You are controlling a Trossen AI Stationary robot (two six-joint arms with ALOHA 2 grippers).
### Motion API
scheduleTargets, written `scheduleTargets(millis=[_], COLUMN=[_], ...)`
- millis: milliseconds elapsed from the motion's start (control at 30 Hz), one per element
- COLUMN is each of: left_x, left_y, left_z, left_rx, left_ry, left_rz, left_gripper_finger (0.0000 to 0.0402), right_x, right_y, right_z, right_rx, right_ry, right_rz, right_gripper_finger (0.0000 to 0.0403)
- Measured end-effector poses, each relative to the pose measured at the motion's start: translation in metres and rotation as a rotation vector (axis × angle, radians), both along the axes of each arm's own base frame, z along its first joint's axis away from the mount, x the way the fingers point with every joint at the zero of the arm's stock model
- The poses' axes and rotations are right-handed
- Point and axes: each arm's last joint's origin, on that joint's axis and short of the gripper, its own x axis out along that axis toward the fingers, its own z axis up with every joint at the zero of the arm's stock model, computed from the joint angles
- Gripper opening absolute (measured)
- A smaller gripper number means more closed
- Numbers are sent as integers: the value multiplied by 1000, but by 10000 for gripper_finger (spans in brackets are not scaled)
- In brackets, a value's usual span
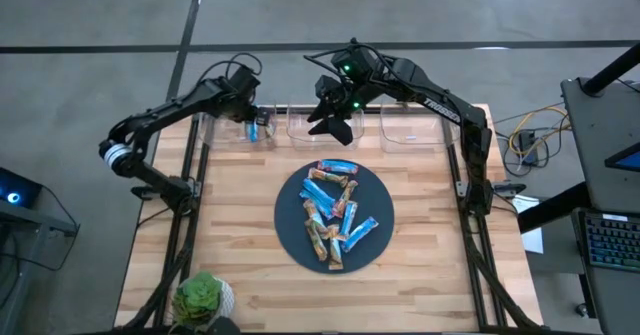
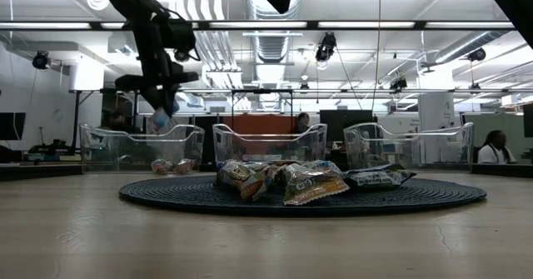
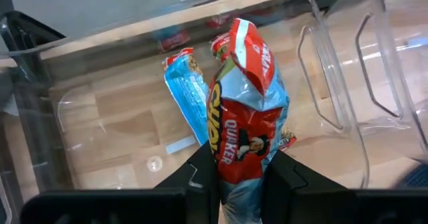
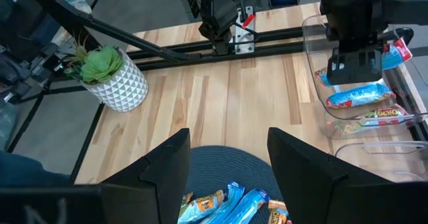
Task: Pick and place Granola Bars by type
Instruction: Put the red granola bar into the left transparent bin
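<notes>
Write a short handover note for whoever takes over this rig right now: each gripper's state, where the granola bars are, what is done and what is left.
Left gripper: shut on a red-and-blue bar, held over the left bin.
Right gripper: open, empty, raised above the middle bin.
Done: a few bars already in the left bin.
Left: release the held bar; a pile of bars on the mat needs sorting. The middle bin and right bin look empty.

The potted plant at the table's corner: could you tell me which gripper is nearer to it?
Left. The left gripper is over the left bin, on the plant's side; the right gripper hangs farther across, above the middle bin.
</notes>
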Motion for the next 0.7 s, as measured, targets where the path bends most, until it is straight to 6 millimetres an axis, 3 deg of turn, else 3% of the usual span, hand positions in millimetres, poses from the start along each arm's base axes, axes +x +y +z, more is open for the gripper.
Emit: scheduleTargets(millis=[400, 700], left_x=[1, 1], left_y=[1, 0], left_z=[-2, -2], left_rx=[-16, -22], left_ry=[-4, -13], left_rz=[-8, -4], left_gripper_finger=[57, 149], right_x=[0, 0], right_y=[0, 0], right_z=[0, 0], right_rx=[1, 3], right_ry=[4, 4], right_rz=[0, 0], right_gripper_finger=[192, 192])
